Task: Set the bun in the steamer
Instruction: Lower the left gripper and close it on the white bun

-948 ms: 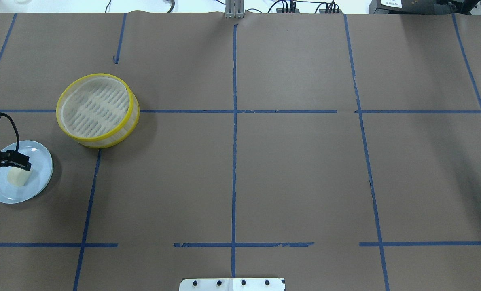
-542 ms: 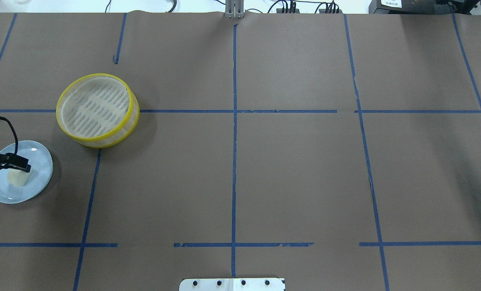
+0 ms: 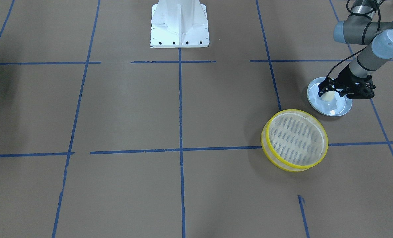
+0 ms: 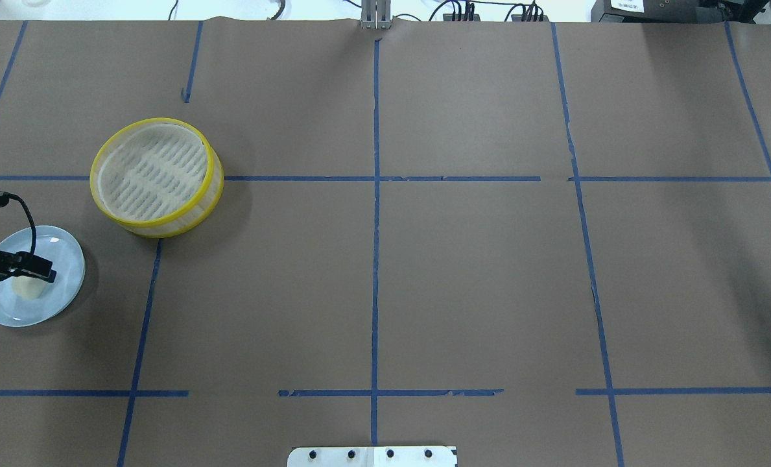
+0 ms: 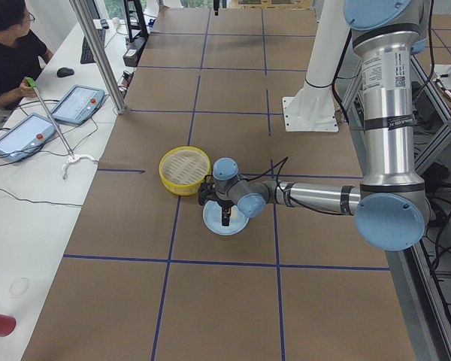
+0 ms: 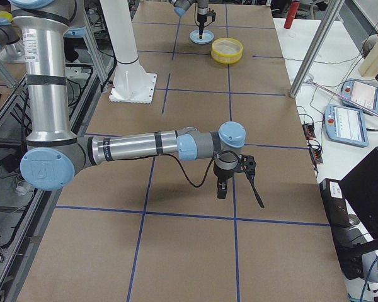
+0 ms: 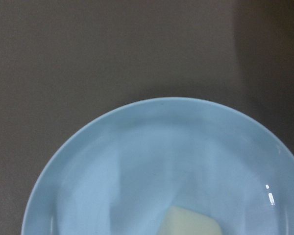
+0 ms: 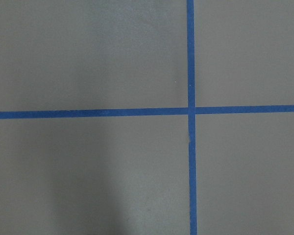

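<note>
At the left edge of the bench (image 4: 463,272), my left end effector (image 3: 328,90) hangs low over the pale blue plate (image 4: 64,259), its black fingers about the top of the bun (image 3: 329,96); they merely straddle it, open; the bun appears to sit on the plate, not yet lifted. The steamer (image 3: 295,138) stands just beyond the plate, toward the far edge, near it but apart, its slotted floor bare. My right end effector (image 6: 222,187) hovers over bare bench well off toward the right edge, seen only from the side; I cannot tell whether it is spread or pressed together. By my reckoning the job is in its opening stage: the approach is made; the lift, the short carry and the release into the steamer are all left.
</note>
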